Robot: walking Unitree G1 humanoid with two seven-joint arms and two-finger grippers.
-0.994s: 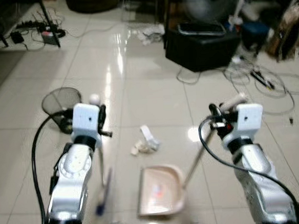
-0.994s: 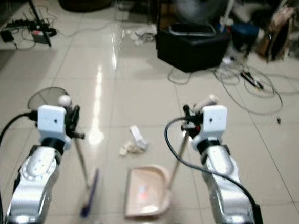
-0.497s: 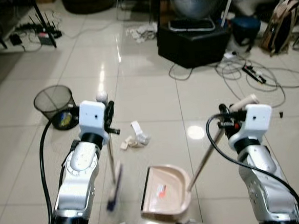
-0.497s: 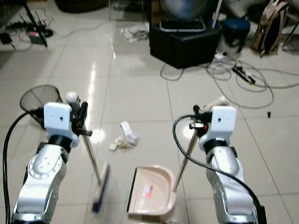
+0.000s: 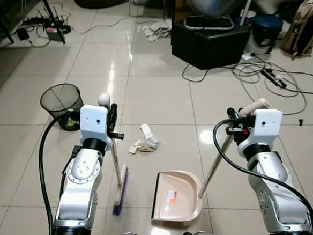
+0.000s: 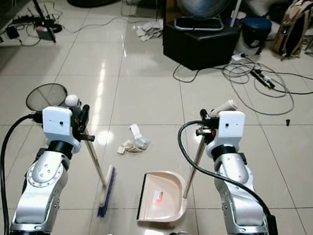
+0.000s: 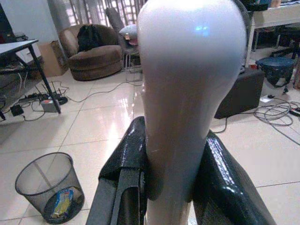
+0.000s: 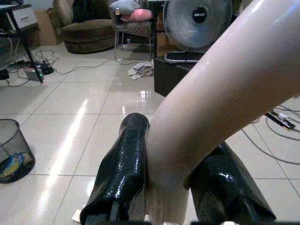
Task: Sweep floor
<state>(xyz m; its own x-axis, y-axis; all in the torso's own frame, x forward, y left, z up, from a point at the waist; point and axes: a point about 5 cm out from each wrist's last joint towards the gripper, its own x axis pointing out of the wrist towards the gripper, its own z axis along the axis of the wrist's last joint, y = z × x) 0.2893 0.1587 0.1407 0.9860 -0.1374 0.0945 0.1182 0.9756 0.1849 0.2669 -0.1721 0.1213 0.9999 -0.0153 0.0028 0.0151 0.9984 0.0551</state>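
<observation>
Silver arms, white wrists, black cables

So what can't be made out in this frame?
- Contents of the mesh bin: too small in the eye views; something coloured in the left wrist view.
- What the crumpled litter is: too small.
- Broom and dustpan handles inside the left hand and right hand: covered by the fingers.

Both my arms are raised, bent at the elbow.
My left end effector (image 5: 112, 116) and right end effector (image 5: 233, 120) each clamp a handle.
</observation>
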